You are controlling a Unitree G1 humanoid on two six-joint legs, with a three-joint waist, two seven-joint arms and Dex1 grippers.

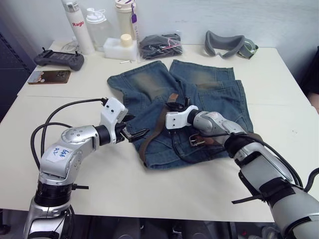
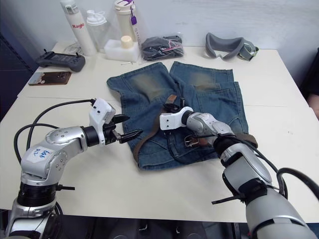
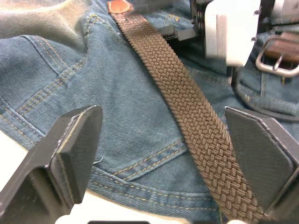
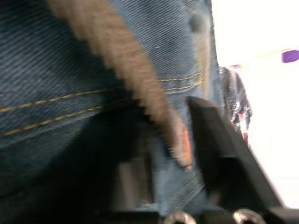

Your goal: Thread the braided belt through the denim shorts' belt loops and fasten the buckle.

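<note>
The denim shorts [image 1: 149, 84] lie flat mid-table, legs pointing away from me. The braided belt [image 1: 157, 128] runs diagonally across them, and in the left wrist view it [image 3: 196, 116] lies loose on the denim. Its buckle [image 1: 197, 141] rests on the waistband beside my right forearm. My right gripper [image 1: 175, 106] is closing on the belt close to its leather tip [image 4: 184, 144]. At the shorts' left edge my left gripper [image 1: 135, 127] hangs open, one finger [image 3: 74, 144] on each side of the belt without touching it. I cannot make out the belt loops.
Along the back edge stand bottles [image 1: 77, 25], a white container [image 1: 120, 49], a black bundle in a clear bag [image 1: 160, 46] and a grey padded band [image 1: 229, 45]. A controller [image 1: 59, 59] and a phone [image 1: 49, 76] lie at the far left.
</note>
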